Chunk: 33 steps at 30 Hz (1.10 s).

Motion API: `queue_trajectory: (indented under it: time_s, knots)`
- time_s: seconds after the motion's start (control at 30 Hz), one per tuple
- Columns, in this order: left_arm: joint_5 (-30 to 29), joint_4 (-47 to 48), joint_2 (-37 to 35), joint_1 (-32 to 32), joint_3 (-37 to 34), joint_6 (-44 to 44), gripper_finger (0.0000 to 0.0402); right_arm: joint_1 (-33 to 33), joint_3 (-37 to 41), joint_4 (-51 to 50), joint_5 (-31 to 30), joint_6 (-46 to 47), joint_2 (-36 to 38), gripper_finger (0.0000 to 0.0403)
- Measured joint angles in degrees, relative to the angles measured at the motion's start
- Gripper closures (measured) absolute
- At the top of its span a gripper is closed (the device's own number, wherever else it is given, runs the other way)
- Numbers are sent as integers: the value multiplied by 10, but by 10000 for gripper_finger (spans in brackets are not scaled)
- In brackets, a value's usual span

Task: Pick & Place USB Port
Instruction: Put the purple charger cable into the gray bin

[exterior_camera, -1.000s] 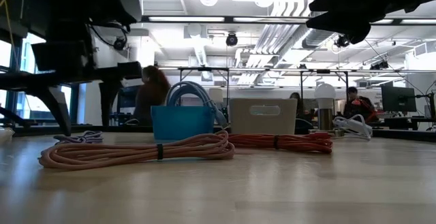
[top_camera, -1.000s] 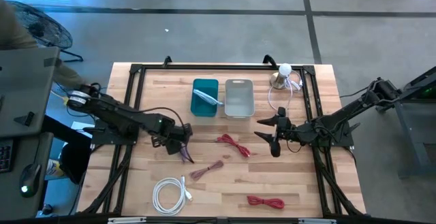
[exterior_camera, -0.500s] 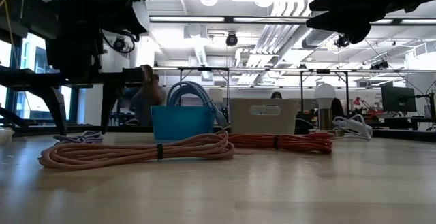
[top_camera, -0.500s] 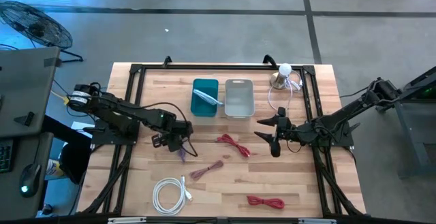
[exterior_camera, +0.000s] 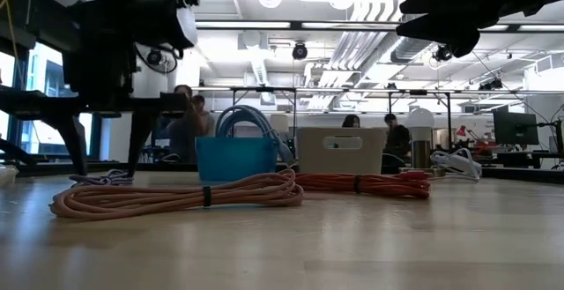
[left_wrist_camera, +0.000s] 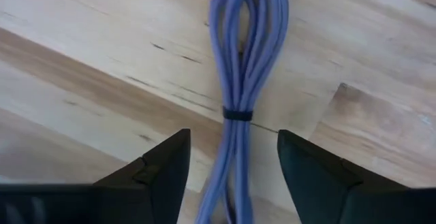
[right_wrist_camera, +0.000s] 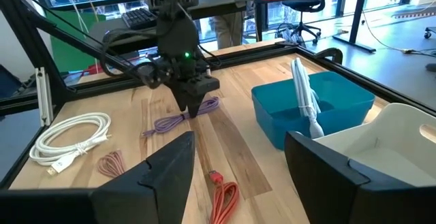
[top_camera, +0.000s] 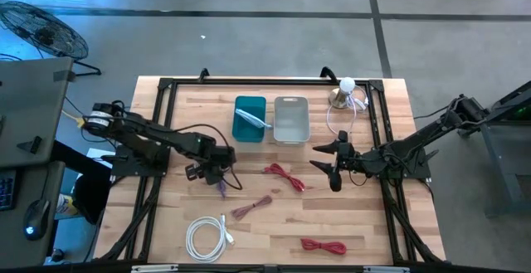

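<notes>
A bundled purple cable (left_wrist_camera: 240,67), bound by a black tie (left_wrist_camera: 238,114), lies flat on the wooden table. My left gripper (left_wrist_camera: 231,146) hangs open right above it, pointing down, one finger on each side of the bundle and not touching it. In the high view the left gripper (top_camera: 218,175) is left of centre, with the purple cable (top_camera: 225,189) showing just below it. The right wrist view shows the left gripper (right_wrist_camera: 195,107) over the cable (right_wrist_camera: 178,120). My right gripper (top_camera: 331,170) waits open above the table's right half.
A blue bin (top_camera: 250,118) holding a white cable and a white bin (top_camera: 291,119) stand at the far middle. A red cable (top_camera: 284,176), a pink cable (top_camera: 249,208), a white cable (top_camera: 207,236) and a second red cable (top_camera: 323,246) lie nearer. A white-headed stand (top_camera: 345,91) is at the far right.
My left gripper has shifted slightly and come down over the purple cable, staying open. The cable has not moved. A person at the table's left edge has left the high view.
</notes>
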<state>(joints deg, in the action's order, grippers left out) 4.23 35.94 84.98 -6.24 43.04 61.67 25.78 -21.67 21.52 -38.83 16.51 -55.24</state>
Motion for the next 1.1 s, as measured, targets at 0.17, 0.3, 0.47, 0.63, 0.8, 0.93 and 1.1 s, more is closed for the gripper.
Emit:
queue_trajectory:
  time_s: [0.17,0.3,0.47,0.63,0.8,0.93,1.1]
  knots:
    - [8,0,50,0,3,0,229,0,0,1,0,0,0,183]
    - [-13,4,76,-1,5,26,287,0,0,2,0,0,0,183]
    - [-17,-6,74,3,6,33,380,0,0,2,0,0,0,183]
    - [-33,-10,70,2,6,22,382,0,0,2,0,0,0,183]
    - [-46,-5,70,1,30,-5,382,0,0,2,4,0,0,183]
    - [-60,0,65,1,55,-17,383,0,0,2,18,0,0,183]
    - [-97,-12,41,3,80,-23,387,2,0,1,26,-3,0,183]
